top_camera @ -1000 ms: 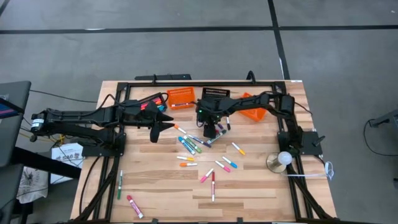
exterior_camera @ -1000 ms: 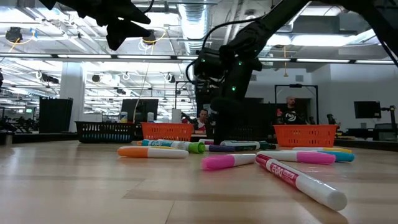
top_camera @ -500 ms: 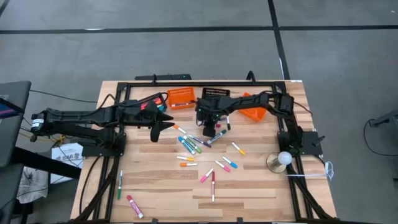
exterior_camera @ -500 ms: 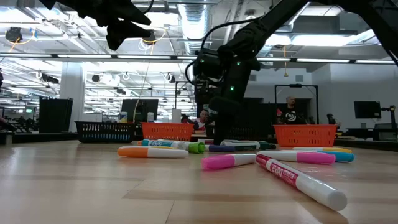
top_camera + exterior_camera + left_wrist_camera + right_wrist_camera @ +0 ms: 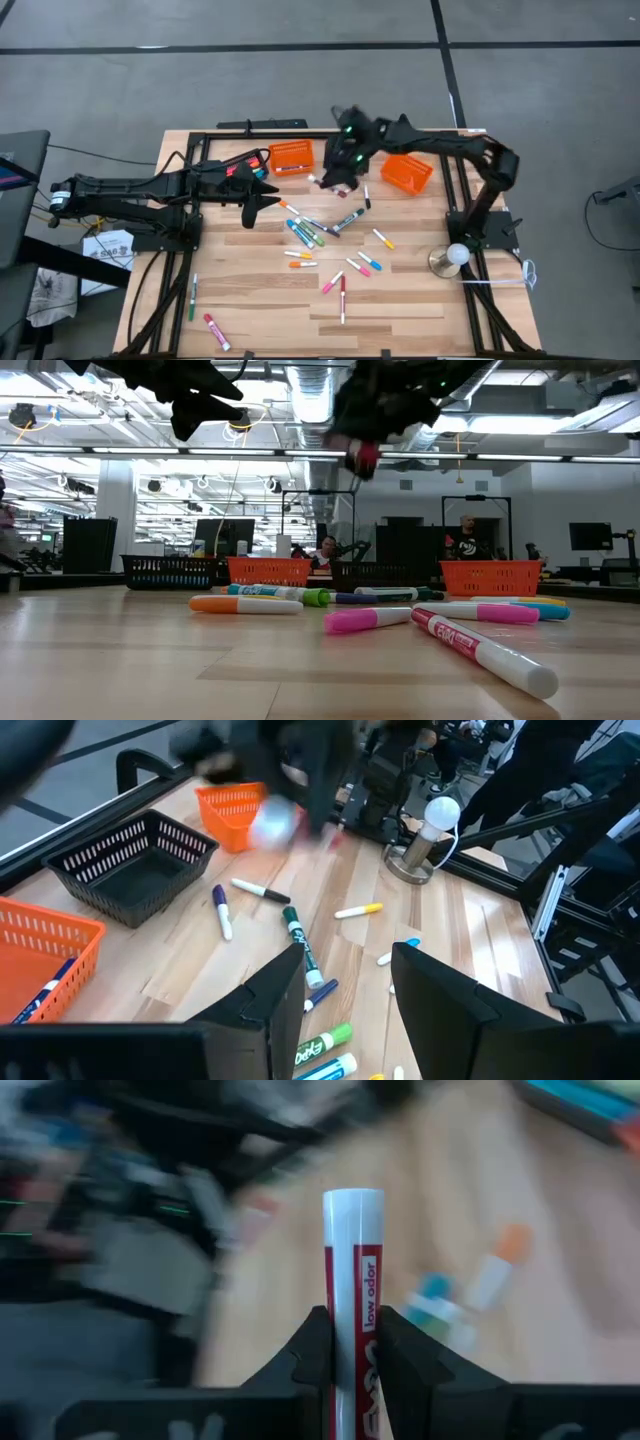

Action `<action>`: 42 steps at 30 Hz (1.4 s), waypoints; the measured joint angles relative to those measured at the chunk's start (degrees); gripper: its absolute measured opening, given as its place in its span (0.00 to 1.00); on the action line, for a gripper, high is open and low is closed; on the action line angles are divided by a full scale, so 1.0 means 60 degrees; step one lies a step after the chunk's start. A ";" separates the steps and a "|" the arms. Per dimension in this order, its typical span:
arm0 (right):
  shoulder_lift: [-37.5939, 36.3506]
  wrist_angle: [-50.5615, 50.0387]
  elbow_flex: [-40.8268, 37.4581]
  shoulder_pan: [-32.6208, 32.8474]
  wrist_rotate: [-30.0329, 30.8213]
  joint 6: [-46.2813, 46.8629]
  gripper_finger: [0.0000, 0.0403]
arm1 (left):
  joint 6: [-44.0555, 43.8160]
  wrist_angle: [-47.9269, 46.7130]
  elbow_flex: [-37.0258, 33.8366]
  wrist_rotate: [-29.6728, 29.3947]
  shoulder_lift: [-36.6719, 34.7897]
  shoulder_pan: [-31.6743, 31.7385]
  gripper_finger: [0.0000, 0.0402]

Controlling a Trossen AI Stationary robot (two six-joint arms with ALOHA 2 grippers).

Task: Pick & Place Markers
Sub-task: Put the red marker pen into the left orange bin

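A wooden table (image 5: pixel 400 320) fills the lower middle of the frame. Many markers (image 5: pixel 310 235) lie scattered at its centre. The left gripper (image 5: pixel 268 198) is left of them. The right gripper (image 5: pixel 335 180) is blurred at the upper centre, between two orange baskets (image 5: pixel 291 156).

Overhead looks down; low camera level; both share markers (image 5: pixel 345 266).

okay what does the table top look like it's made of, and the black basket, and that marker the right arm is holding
Table top: wood planks, pale matte, visible grain and seams. Black basket: likely moulded plastic, slotted walls. Marker in the right gripper: apparently glossy white plastic with a red printed label.
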 joint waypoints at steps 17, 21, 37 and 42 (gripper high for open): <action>-0.1130 0.1379 0.0011 -0.1142 -0.6232 0.0278 0.11 | 0.0004 0.0029 0.0000 0.0000 0.0000 -0.0003 0.37; -0.1064 0.1457 0.0007 -0.0852 -0.3081 -0.0180 0.11 | 0.0002 0.0033 0.0000 0.0000 0.0000 -0.0003 0.37; 0.1472 0.1762 0.1382 -0.0398 0.3446 -0.2572 0.11 | 0.0280 0.0066 0.0007 -0.0700 -0.0886 0.0008 0.37; 0.2996 0.0413 0.3254 -0.0492 0.4029 -0.3304 0.11 | 0.0514 -0.0017 0.0004 -0.0978 -0.1741 0.0033 0.37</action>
